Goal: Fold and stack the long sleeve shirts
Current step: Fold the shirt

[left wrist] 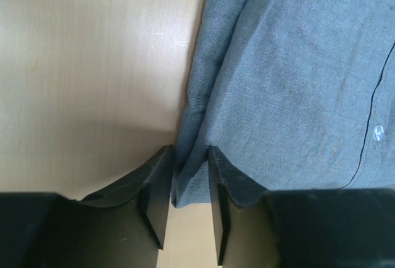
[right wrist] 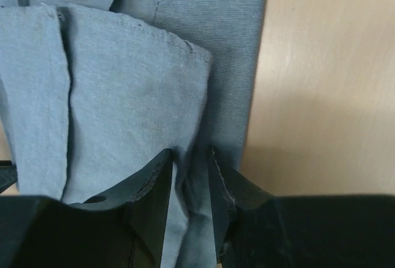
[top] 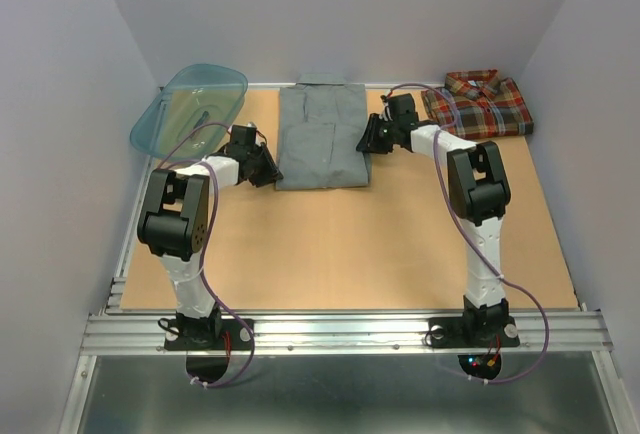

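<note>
Across the top view, the grey shirt (top: 322, 134) lies flat at the far middle of the table (top: 350, 254). A teal basin (top: 190, 104) sits left of it and the folded plaid shirt (top: 478, 102) right, both apart from it. Left wrist view: the left gripper (left wrist: 188, 157) is closing on the grey shirt's folded edge, with bare wood beside it. Right wrist view: the right gripper (right wrist: 190, 157) is closing on a fold at the shirt's opposite edge.
</note>
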Controlling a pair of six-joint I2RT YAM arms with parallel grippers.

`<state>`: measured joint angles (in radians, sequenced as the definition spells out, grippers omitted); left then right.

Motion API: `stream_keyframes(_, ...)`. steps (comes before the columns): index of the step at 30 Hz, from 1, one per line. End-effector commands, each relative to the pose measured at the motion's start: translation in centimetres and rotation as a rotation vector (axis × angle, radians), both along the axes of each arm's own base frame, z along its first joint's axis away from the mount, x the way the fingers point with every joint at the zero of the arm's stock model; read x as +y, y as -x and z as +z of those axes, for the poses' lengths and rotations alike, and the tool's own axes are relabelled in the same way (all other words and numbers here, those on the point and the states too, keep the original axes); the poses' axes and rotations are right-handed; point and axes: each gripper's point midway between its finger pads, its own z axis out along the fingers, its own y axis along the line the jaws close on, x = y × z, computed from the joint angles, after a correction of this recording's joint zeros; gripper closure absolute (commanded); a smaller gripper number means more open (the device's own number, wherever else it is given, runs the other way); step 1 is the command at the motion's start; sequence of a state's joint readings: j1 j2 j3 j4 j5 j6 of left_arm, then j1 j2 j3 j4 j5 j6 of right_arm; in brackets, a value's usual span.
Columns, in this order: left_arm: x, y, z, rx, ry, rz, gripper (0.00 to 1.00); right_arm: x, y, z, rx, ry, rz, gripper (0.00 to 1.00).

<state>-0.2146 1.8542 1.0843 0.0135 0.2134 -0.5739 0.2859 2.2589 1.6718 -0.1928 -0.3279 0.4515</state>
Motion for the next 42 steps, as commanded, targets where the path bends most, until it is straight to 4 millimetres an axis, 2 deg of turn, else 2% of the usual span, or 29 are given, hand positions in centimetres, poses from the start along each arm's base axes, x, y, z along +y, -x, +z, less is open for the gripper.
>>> stream_keyframes(1,0.4,1.5,-2.1,0.065,-0.036,-0.009,0.64,0.5,-0.4,-0.1,-0.022,-0.023,0.016,0.69)
stream_keyframes(2,0.4,1.5,-2.0,0.063,-0.04,-0.012,0.67,0.6,-0.5,-0.1,-0.024,-0.024,0.018,0.72)
stream_keyframes(3,0.5,1.5,-2.1,0.064,-0.043,-0.01,0.7,0.5,-0.6,0.0,-0.028,-0.023,0.017,0.83)
stream_keyframes(4,0.6,1.5,-2.1,0.066,-0.049,-0.01,0.75,0.5,-0.8,0.4,-0.038,-0.021,0.018,0.87)
stream_keyframes(5,0.6,1.4,-2.1,0.064,-0.053,-0.008,0.76,0.5,-0.9,0.7,-0.048,-0.021,0.021,0.92)
stream_keyframes(6,0.7,1.5,-2.3,0.073,-0.06,-0.009,0.82,0.4,-1.2,1.5,-0.066,-0.019,0.02,0.95)
stream_keyframes(8,0.9,1.6,-2.6,0.081,-0.073,-0.006,0.83,-0.2,-1.8,2.1,-0.094,0.004,0.009,0.99)
stream_keyframes(12,1.0,1.8,-2.8,0.095,-0.083,-0.009,0.85,-2.1,-2.9,3.5,-0.138,0.03,-0.026,0.99)
stream_keyframes(18,1.0,2.0,-2.0,0.09,-0.096,-0.015,0.85,-3.1,-2.4,2.2,-0.112,0.049,-0.041,0.96)
stream_keyframes(21,0.9,2.1,-1.5,0.08,-0.107,-0.024,0.85,-3.2,-3.0,3.2,-0.139,0.053,-0.051,0.95)
stream_keyframes(23,0.6,2.2,-1.1,0.077,-0.109,-0.033,0.83,-3.1,-3.6,4.2,-0.164,0.051,-0.054,0.88)
stream_keyframes(24,0.5,2.1,-0.9,0.071,-0.106,-0.035,0.78,-3.0,-3.8,4.8,-0.176,0.046,-0.052,0.74)
stream_keyframes(26,0.4,2.0,-0.1,0.061,-0.099,-0.034,0.7,-2.7,-4.2,6.3,-0.202,0.028,-0.046,0.64)
stream_keyframes(27,0.3,1.8,0.3,0.052,-0.095,-0.035,0.62,-2.6,-4.2,6.9,-0.21,0.019,-0.044,0.56)
stream_keyframes(28,0.1,1.5,1.4,0.033,-0.084,-0.039,0.59,-2.3,-4.0,8.3,-0.224,-0.006,-0.038,0.51)
stream_keyframes(29,0.0,1.3,2.1,0.021,-0.08,-0.042,0.55,-2.1,-3.7,8.9,-0.226,-0.019,-0.03,0.47)
stream_keyframes(30,-0.1,1.1,2.9,0.008,-0.075,-0.041,0.46,-1.8,-3.4,9.7,-0.233,-0.034,-0.021,0.39)
stream_keyframes(32,-0.3,0.4,5.5,-0.045,-0.06,-0.039,0.35,-1.2,-2.4,11.8,-0.238,-0.09,0.0,0.35)
stream_keyframes(33,-0.3,0.2,6.4,-0.06,-0.059,-0.034,0.25,-0.9,-2.0,12.6,-0.241,-0.108,0.011,0.31)
stream_keyframes(35,-0.4,-0.7,9.6,-0.131,-0.044,-0.021,0.17,-0.2,-0.8,14.7,-0.248,-0.153,0.026,0.27)
stream_keyframes(37,-0.8,-1.1,11.6,-0.174,-0.033,-0.022,0.16,0.7,0.1,15.9,-0.251,-0.183,0.043,0.23)
stream_keyframes(38,-1.1,-1.5,13.1,-0.208,-0.022,-0.021,0.16,1.4,0.9,17.1,-0.252,-0.217,0.055,0.23)
stream_keyframes(39,-1.5,-1.5,13.8,-0.223,-0.012,-0.028,0.16,2.0,1.5,17.3,-0.244,-0.235,0.067,0.22)
stream_keyframes(40,-2.6,-1.6,14.5,-0.241,0.013,-0.054,0.18,3.6,2.4,18.0,-0.233,-0.283,0.093,0.22)
stream_keyframes(42,-4.0,-1.6,14.7,-0.25,0.049,-0.076,0.23,5.2,3.4,18.8,-0.227,-0.345,0.118,0.22)
